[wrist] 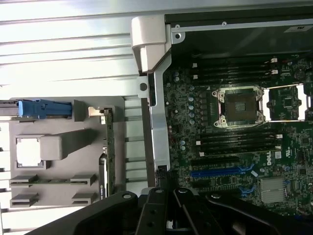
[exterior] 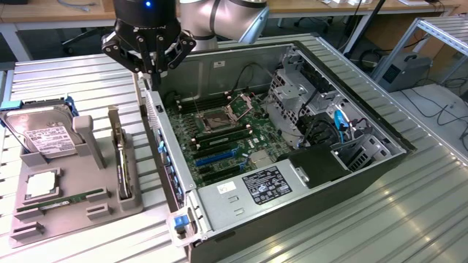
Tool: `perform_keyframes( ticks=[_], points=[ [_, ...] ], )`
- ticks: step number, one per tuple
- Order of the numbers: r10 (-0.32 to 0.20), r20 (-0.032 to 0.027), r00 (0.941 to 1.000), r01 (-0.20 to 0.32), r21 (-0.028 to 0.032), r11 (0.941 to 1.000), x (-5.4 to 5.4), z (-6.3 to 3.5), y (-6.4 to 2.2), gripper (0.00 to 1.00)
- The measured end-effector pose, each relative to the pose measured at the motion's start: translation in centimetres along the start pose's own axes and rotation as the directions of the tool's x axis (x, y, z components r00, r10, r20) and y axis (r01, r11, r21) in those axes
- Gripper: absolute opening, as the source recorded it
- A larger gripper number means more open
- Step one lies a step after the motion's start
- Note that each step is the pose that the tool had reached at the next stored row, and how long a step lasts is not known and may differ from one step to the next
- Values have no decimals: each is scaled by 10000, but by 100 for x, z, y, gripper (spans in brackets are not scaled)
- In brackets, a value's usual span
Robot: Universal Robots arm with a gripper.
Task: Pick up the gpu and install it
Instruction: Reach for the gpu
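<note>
The gpu (exterior: 122,167) is a thin dark card standing on its edge in a slot of the grey holder tray (exterior: 69,222), at the exterior view's left of the open computer case (exterior: 351,181). In the wrist view the gpu (wrist: 110,156) shows edge-on as a slim green-dark strip with a silvery bracket end. My black gripper (exterior: 154,75) hangs over the far end of the case's left wall, higher than the gpu and off to its case side. Its fingers are shut with nothing between them. The gripper (wrist: 166,196) also appears as a dark mass over the case wall.
On the tray lie a hard drive (exterior: 44,137), a CPU (exterior: 41,185) and a green RAM stick (exterior: 62,200). Inside the case the motherboard (exterior: 219,137) carries a CPU socket (wrist: 240,105) and blue expansion slots (wrist: 220,171). A slatted metal table (exterior: 73,82) surrounds everything.
</note>
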State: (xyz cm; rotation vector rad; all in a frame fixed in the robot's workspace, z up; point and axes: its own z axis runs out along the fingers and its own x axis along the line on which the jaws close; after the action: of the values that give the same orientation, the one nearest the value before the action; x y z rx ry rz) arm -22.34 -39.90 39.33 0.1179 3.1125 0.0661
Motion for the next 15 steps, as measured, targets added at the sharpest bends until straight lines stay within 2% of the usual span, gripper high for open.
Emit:
perform_keyframes(
  ticks=[15],
  points=[
    [0, -1, 10000, 0, 0, 10000, 50, -2, -4, 11]
  ],
)
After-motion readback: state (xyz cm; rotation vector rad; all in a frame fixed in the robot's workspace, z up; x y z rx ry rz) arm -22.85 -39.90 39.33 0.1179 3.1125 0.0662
